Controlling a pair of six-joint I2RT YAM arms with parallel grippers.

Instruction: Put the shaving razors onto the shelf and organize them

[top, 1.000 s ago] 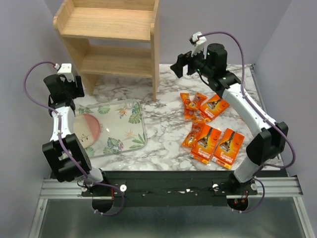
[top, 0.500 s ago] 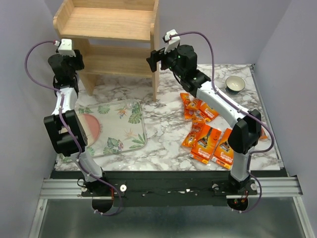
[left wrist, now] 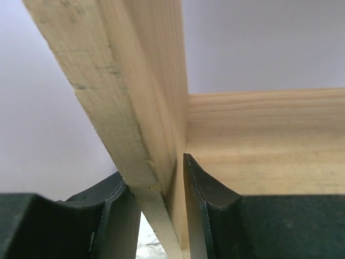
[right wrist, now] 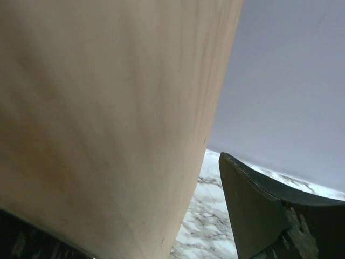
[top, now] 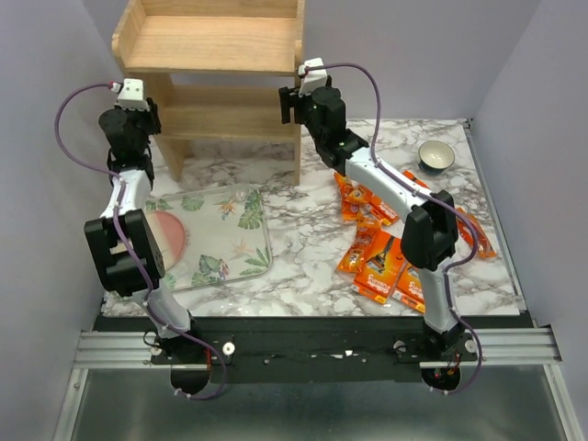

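Observation:
The light wooden shelf (top: 211, 46) stands at the back of the marble table, both tiers bare. Several orange packs of shaving razors (top: 381, 262) lie scattered on the right half of the table. My left gripper (top: 149, 118) is at the shelf's left side panel (left wrist: 135, 81). In the left wrist view its jaws (left wrist: 153, 172) straddle that panel, with both fingers against the wood. My right gripper (top: 290, 103) is at the right side panel (right wrist: 108, 108). Its jaws (right wrist: 124, 205) are open around it, and the right finger (right wrist: 253, 210) stands apart from the wood.
A leaf-print glass tray (top: 262, 230) with a pink disc (top: 163, 241) lies front left. A small pale bowl (top: 435, 154) sits at the back right. The right arm stretches over the razor pile. Purple walls close in behind and at the sides.
Both arms have swung in to the shelf's side panels. The left jaws have closed onto the left panel, the right have narrowed slightly. The shelf has shifted a little to the right.

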